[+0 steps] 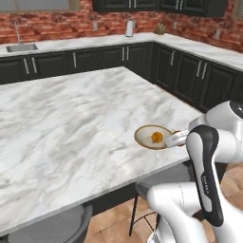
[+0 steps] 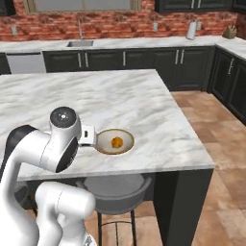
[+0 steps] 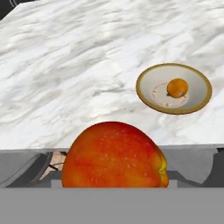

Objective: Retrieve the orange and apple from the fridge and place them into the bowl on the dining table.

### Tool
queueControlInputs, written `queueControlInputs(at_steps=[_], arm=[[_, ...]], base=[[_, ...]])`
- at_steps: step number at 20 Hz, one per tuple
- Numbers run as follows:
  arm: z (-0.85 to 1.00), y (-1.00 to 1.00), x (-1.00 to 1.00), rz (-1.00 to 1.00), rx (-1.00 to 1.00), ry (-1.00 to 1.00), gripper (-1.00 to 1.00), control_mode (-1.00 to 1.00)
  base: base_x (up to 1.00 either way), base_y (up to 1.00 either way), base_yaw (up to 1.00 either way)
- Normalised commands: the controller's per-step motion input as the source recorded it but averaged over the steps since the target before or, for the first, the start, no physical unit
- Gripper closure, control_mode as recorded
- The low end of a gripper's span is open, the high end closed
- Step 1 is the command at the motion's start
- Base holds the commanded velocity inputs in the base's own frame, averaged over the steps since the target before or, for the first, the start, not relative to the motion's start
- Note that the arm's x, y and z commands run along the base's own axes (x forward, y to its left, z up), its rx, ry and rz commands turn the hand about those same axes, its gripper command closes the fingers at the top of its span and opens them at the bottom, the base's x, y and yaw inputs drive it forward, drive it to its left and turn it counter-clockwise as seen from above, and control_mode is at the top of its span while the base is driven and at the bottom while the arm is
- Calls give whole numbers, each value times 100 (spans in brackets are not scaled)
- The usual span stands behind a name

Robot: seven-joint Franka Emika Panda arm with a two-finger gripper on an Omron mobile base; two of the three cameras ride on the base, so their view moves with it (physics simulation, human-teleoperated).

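The apple (image 3: 114,155) sits right up against the hand camera, big and red-orange, clamped in the gripper (image 3: 114,175) whose jaws are closed on it at a middling width. The fingers themselves are partly hidden behind the fruit. Below it runs the near edge of the dining table (image 3: 65,87), white marble with grey veins. Further out on the marble, the bowl (image 3: 148,98) rests near that edge, tan rim and pale inside, with the orange (image 3: 177,88) lying in its middle. From the left base view the white arm reaches in beside the bowl (image 1: 142,136), the orange (image 1: 156,137) showing inside. A grey stool (image 2: 115,194) stands tucked under the table edge. Far back, dark cabinets (image 2: 144,60) and a brick wall (image 2: 120,21) close the room.
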Motion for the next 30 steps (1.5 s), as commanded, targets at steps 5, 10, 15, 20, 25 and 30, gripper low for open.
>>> queueControlInputs(at_steps=[5,10,15,20,25,30], arm=[[0,0,0,0,0,0,100,100],[0,0,0,0,0,0,100,100],[-4,-8,24,-1,0,9,100,-100],[-27,-44,83,-16,-2,25,100,-100],[-31,-36,84,-20,-4,20,100,-100],[-47,-16,82,-18,-9,10,100,-100]], base=[[55,-71,23],[36,-49,14],[27,-15,4],[0,0,0],[0,0,0],[0,0,0]])
